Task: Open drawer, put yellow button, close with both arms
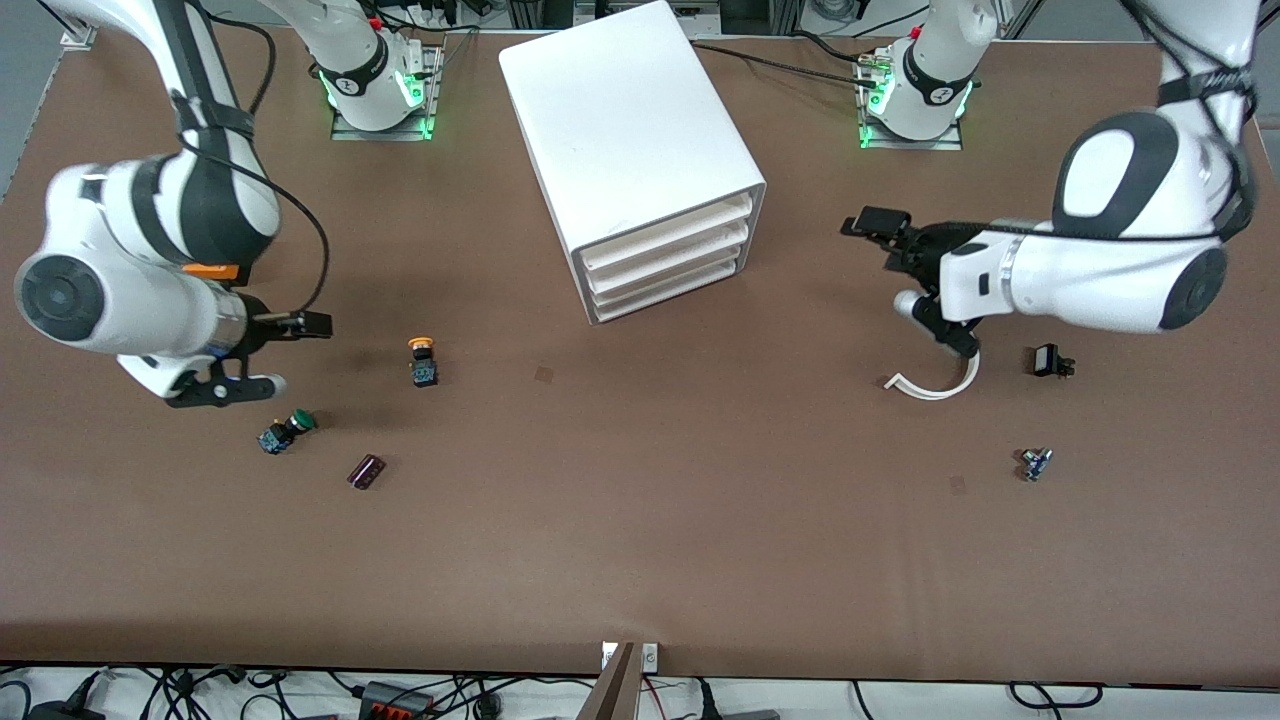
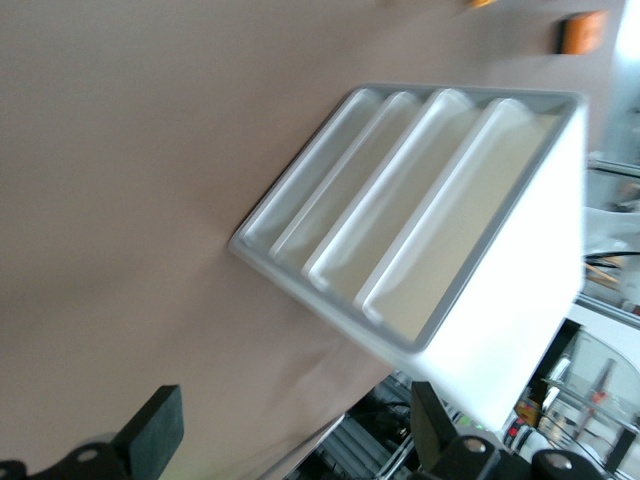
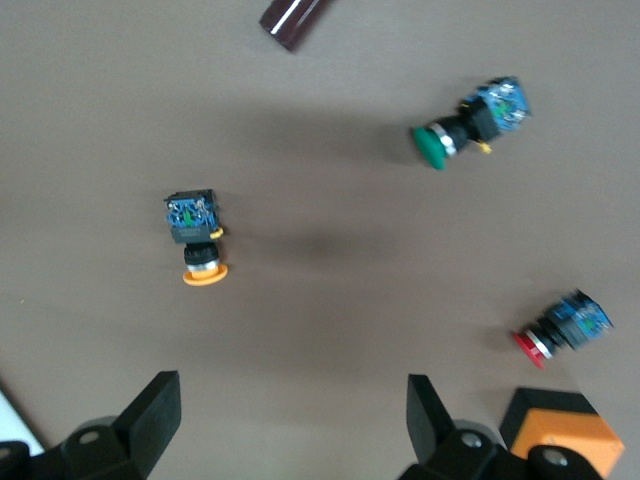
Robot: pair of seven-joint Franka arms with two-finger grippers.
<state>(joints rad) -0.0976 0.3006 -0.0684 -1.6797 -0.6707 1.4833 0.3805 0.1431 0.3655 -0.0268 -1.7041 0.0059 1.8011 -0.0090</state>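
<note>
The white cabinet stands mid-table, its four drawers pushed in; the left wrist view shows their fronts. The yellow button lies on its side toward the right arm's end, nearer the front camera than the cabinet, and appears as the yellow button in the right wrist view. My right gripper hangs open and empty beside that button, its fingertips wide apart. My left gripper hovers open beside the cabinet toward the left arm's end, facing the drawer fronts, with nothing between its fingertips.
A green button and a dark purple block lie near the yellow one. A red button shows only in the right wrist view. Toward the left arm's end lie a white curved strip, a black part and a small blue part.
</note>
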